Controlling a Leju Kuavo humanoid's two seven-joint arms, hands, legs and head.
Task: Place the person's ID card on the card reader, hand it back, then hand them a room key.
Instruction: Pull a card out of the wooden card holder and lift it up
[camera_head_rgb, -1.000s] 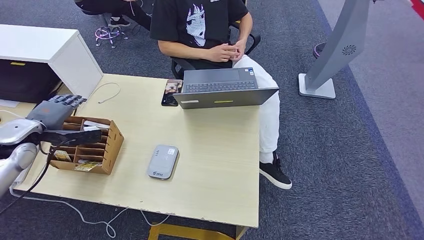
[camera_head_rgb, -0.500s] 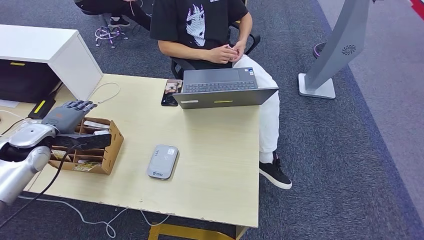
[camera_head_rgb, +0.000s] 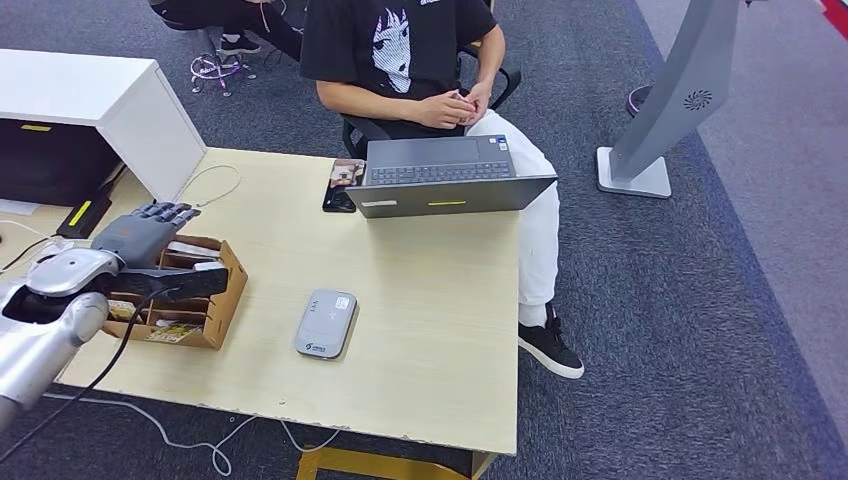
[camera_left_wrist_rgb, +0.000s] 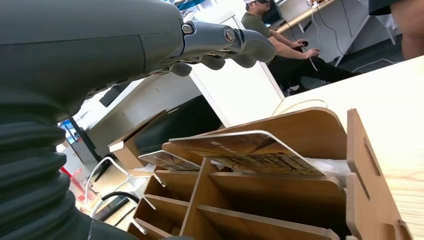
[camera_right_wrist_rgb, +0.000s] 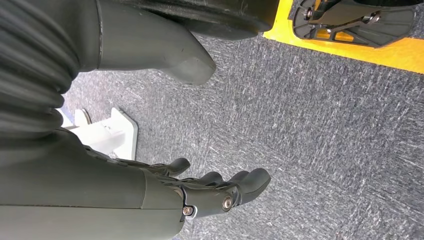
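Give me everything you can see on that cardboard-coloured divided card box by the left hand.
The brown slotted wooden card box sits near the desk's left edge, open-topped, with thin dividers forming compartments. Printed cards lean tilted in its slots. The grey left hand hovers over it, fingers apart, holding nothing.

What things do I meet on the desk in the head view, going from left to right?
left hand → wooden card organizer → grey card reader → black phone → open laptop
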